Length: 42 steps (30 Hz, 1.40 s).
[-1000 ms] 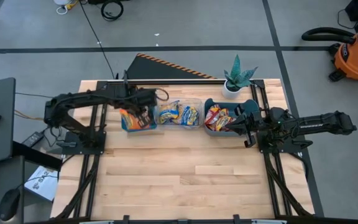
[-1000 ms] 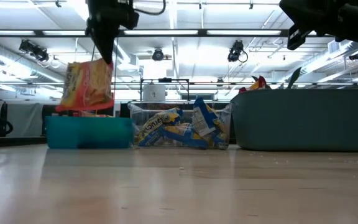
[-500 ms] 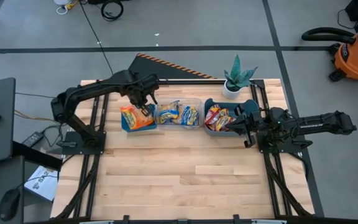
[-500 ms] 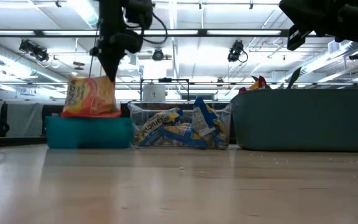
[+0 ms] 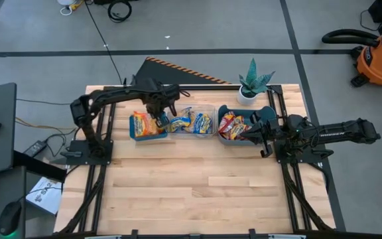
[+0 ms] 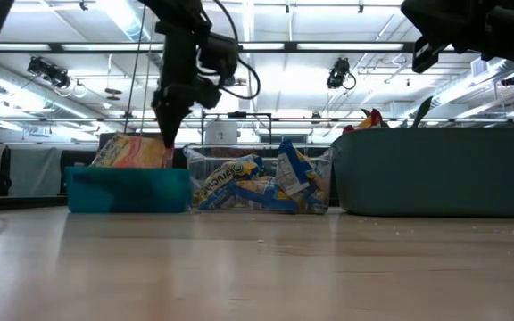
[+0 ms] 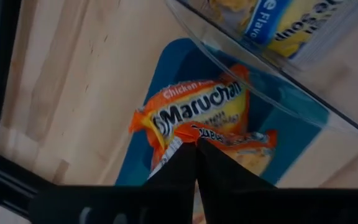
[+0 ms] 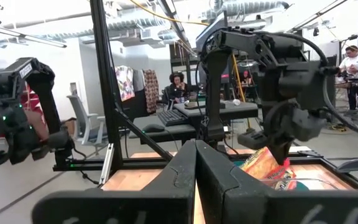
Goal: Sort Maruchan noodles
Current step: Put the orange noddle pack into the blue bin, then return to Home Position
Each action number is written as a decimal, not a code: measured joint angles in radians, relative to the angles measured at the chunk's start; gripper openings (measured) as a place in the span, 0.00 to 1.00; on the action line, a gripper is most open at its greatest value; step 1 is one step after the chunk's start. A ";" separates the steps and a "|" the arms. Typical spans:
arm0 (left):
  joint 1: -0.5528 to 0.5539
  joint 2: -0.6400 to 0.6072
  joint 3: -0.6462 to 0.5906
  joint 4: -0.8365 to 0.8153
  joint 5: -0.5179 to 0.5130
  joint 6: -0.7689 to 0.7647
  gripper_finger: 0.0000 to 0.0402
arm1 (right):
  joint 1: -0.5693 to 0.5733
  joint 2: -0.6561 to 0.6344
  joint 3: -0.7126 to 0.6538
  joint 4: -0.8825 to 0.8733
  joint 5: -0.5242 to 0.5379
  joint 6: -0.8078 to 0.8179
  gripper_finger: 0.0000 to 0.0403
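Note:
My left gripper (image 5: 156,120) reaches down into the teal bin (image 5: 132,135) at the table's far left, shut on an orange-red noodle packet (image 6: 132,152) that lies slanted in the bin. A second orange Maruchan packet (image 7: 197,111) lies under it. Blue-and-yellow packets (image 5: 191,122) fill the clear bin (image 6: 257,185) in the middle. Red-and-yellow packets (image 5: 231,124) sit in the grey-blue bin (image 6: 435,174) on the right. My right gripper (image 8: 196,147) is shut and hovers over that bin's right end, touching nothing. My left gripper pinches the orange-red packet by its crimped upper edge (image 7: 174,147) between the two fingers, coming from above and pointing down. The packet's body rests tilted inside the teal bin, on the other orange packet.
A potted plant (image 5: 252,83) stands at the far edge behind the grey-blue bin. The three bins stand in a row along the far half. The bare wood (image 5: 197,192) on the near half is free. An orange shop vacuum (image 5: 380,56) stands on the floor to the right.
My left gripper has gone down and a little toward the table's right, still shut. The orange-red packet, which hung upright above the teal bin, has sunk into the bin and tipped over to lie slanted. The right arm has kept still.

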 joint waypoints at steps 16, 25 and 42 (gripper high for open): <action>0.000 0.034 0.134 -0.159 -0.057 0.024 0.44 | 0.000 0.000 0.000 -0.010 -0.008 0.000 0.03; -0.001 0.027 0.128 -0.299 -0.061 0.024 0.40 | 0.000 0.000 0.000 -0.011 -0.028 0.042 0.03; 0.007 0.007 -0.081 -0.146 -0.129 0.103 0.35 | 0.000 0.000 0.000 -0.016 -0.093 0.078 0.03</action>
